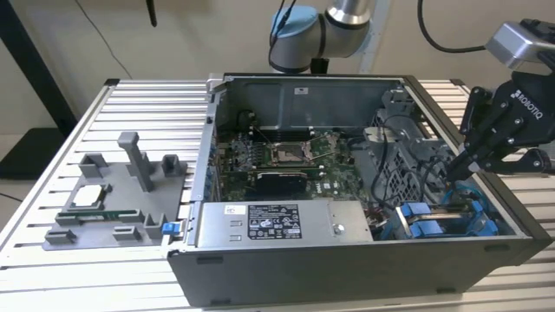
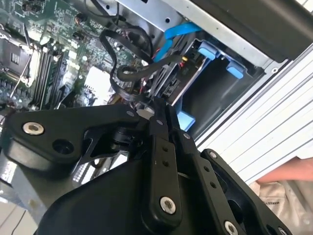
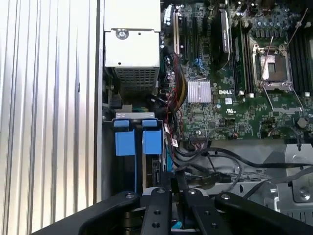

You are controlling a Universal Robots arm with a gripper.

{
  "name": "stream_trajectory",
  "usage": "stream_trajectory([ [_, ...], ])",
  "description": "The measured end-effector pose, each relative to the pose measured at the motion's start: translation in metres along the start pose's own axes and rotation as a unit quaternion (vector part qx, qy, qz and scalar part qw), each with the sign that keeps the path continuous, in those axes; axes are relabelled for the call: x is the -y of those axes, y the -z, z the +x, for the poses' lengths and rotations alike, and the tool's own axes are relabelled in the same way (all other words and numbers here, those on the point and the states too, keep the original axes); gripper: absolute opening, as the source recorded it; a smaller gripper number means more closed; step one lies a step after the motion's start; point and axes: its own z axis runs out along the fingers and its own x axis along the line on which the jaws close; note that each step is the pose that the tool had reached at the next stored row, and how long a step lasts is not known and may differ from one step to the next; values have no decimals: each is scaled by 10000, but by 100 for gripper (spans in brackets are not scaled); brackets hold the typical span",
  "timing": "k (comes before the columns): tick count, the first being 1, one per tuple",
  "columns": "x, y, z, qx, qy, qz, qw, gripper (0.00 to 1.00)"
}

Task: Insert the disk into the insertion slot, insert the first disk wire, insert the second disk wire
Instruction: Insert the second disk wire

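The disk, in its bright blue carrier (image 1: 431, 227), sits in the drive bay at the exterior view's right end of the open computer case (image 1: 347, 273). Its blue tabs (image 3: 152, 142) face up in the first wrist view, and they show beside the silver drive side (image 2: 190, 81) in the second wrist view. My gripper (image 1: 457, 170) reaches down into the case just above that bay. Its fingers (image 2: 159, 105) are pressed together around the end of a black disk wire (image 2: 122, 73), which loops away from the tips (image 3: 175, 182).
A grey labelled power-supply box (image 1: 277, 224) lies along the case's front wall. The motherboard (image 1: 277, 156) with its open socket fills the case floor. A grey fixture tray (image 1: 113, 208) stands on the slatted table at the exterior view's left. A person's sleeve (image 2: 288, 193) shows beside the case.
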Motion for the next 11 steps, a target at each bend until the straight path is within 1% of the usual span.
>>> stream_trajectory([
  [4,-119,-23,4,0,-1,0,10000,0],
  [7,-199,-39,17,28,5,18,10000,0],
  [9,-237,-46,55,34,8,33,10000,0],
  [11,-259,-53,117,42,11,50,10000,0],
])
